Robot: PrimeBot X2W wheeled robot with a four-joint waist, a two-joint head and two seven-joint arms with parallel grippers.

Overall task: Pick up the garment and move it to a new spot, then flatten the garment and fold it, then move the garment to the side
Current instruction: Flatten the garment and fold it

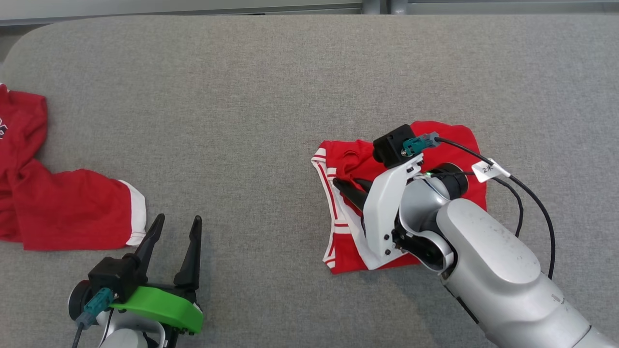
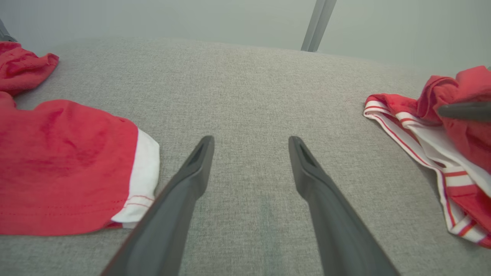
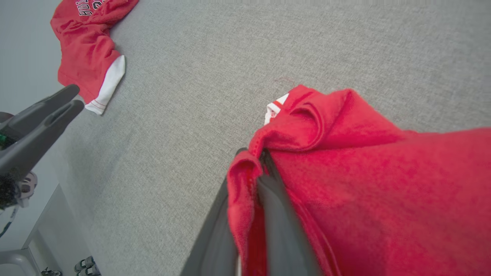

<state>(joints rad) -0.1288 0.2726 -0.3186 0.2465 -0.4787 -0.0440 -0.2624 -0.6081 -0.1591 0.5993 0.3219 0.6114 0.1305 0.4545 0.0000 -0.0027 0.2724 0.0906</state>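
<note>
So the garment (image 1: 353, 162), red shorts with white striped trim, is lying right of centre on the grey worktop (image 1: 271, 87), bunched and partly doubled over on itself. The right claw (image 1: 346, 183) is clamped tight on a red fold near the trimmed edge, and the right wrist view shows the cloth pinched between the two fingers and lifted a bit off the surface.

My guess is we're in the flatten-and-fold part, or maybe a regrasp just before it. It's hard to call since the cloth is neither flat nor neatly folded.

The left claw (image 1: 178, 220) is spread wide with nothing in it, low over bare worktop and well apart from the shorts. There's a 2nd red garment (image 1: 63, 208) with a white cuff just beside it.

The next move probably needs that pinched fold carried across and laid down smoothly, keeping it from dragging the rest along.
</note>
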